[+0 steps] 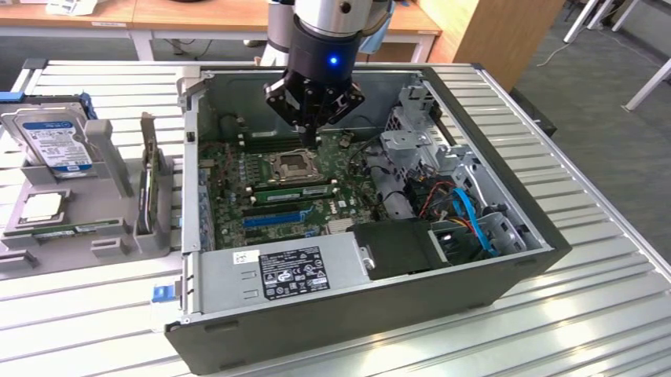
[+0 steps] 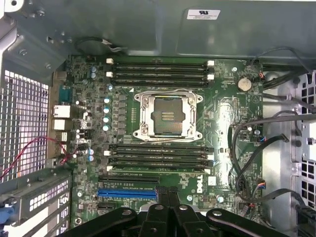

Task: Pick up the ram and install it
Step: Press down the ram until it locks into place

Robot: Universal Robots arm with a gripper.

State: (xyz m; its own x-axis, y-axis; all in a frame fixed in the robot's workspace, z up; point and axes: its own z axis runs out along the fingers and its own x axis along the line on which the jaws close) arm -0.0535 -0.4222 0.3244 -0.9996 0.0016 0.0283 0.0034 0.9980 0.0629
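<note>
Centre frame in the exterior view, an open black metal computer case (image 1: 504, 259) lies on its side on a slatted metal bench (image 1: 587, 330). Inside it, the green motherboard (image 1: 236, 177) carries a square metal processor socket (image 1: 291, 165) at its middle, with a long blue plastic slot (image 1: 278, 218) below. A boxy grey power supply (image 1: 304, 271) fills the case's lower edge. The black robot hand (image 1: 314, 129) hangs above the socket. At the exterior view's left, a grey plastic stand (image 1: 110, 149) holds an upright silver hard drive (image 1: 53, 141), with the ram (image 1: 75, 229), a narrow green stick, lying along its lower edge.
</note>
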